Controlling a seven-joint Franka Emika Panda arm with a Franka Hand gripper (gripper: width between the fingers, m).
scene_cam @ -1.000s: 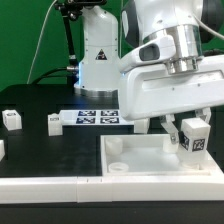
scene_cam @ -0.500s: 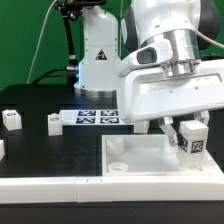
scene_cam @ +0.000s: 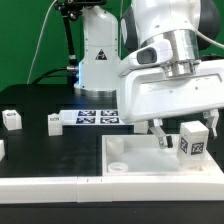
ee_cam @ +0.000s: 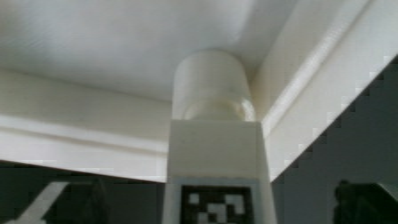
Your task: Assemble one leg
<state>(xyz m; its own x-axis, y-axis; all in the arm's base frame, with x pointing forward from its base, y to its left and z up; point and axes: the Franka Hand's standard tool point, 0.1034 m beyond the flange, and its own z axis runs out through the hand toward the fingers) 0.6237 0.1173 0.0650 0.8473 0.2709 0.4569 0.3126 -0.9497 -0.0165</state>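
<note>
The leg [scene_cam: 192, 141], a chunky white peg with a black-and-white tag, stands upright on the large white square tabletop panel [scene_cam: 140, 165] near its corner on the exterior view's right. My gripper [scene_cam: 186, 133] straddles the leg with its jaws spread. One finger [scene_cam: 159, 136] is clear of the leg's side and the other shows just behind it. In the wrist view the leg [ee_cam: 217, 130] runs up the middle with its tag toward the camera. The dark fingers [ee_cam: 54, 205] stand apart from it on both sides, and the gripper [ee_cam: 214, 203] is open around it.
Two more white tagged legs [scene_cam: 10, 120] [scene_cam: 55, 122] lie on the black table at the exterior view's left. The marker board [scene_cam: 98, 117] lies to the right of them. The robot's base [scene_cam: 97, 50] stands at the back. A white rail [scene_cam: 50, 185] edges the front.
The fingers have spread apart. The finger on the exterior view's left moved away from the leg, which was gripped before. The leg stays upright on the panel.
</note>
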